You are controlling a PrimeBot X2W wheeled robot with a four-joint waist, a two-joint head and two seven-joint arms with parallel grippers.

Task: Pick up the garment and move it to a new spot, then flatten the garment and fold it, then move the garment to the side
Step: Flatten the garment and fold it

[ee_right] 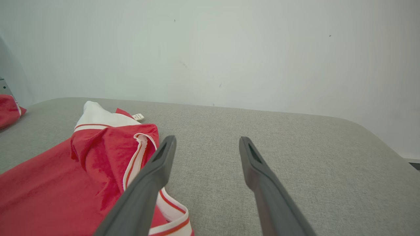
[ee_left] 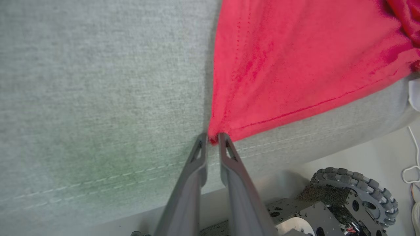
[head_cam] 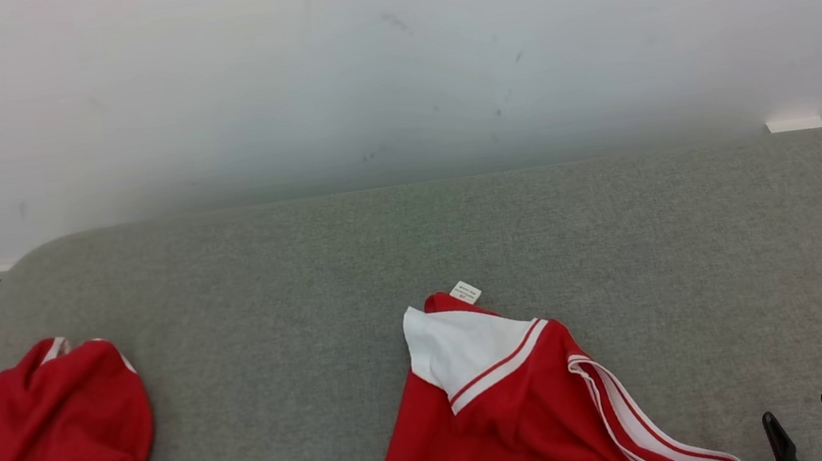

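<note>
Red garment point(head_cam: 519, 424) with white collar and white-striped trim lies at the near middle of the grey padded surface point(head_cam: 413, 246); a small white label point(head_cam: 465, 292) sticks out at the collar, print too small to read. Left gripper point(ee_left: 212, 139) is opening around a corner of the red garment at the surface's near edge. Right gripper point(head_cam: 796, 406) has fingers spread apart, holding nothing, just right of the trim; a second red garment point(head_cam: 40, 451) sits crumpled far left.
</note>
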